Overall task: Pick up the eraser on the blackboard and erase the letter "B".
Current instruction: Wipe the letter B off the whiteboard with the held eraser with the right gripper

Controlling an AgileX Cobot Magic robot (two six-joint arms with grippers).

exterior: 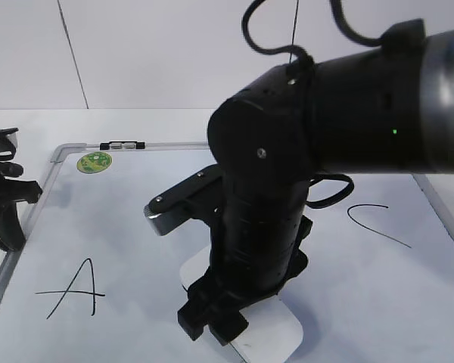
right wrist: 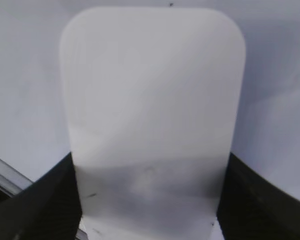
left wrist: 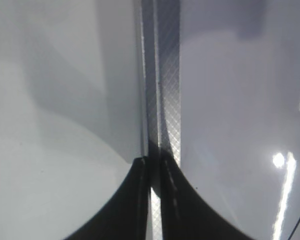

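The left gripper [exterior: 4,189] sits at the blackboard's [exterior: 136,249] left frame edge, its fingers pressed together with nothing between them, while a round green sticker [exterior: 94,161] lies in the board's far left corner and the letter "A" [exterior: 74,287] stands on the board's near left part. At the board's middle, low toward its near edge, the right gripper [right wrist: 150,200] clamps the white eraser [right wrist: 152,100] from both sides, the eraser lying flat on the board. To the right of the eraser a curved "C" [exterior: 374,219] is drawn; the letter "B" cannot be seen behind the arm.
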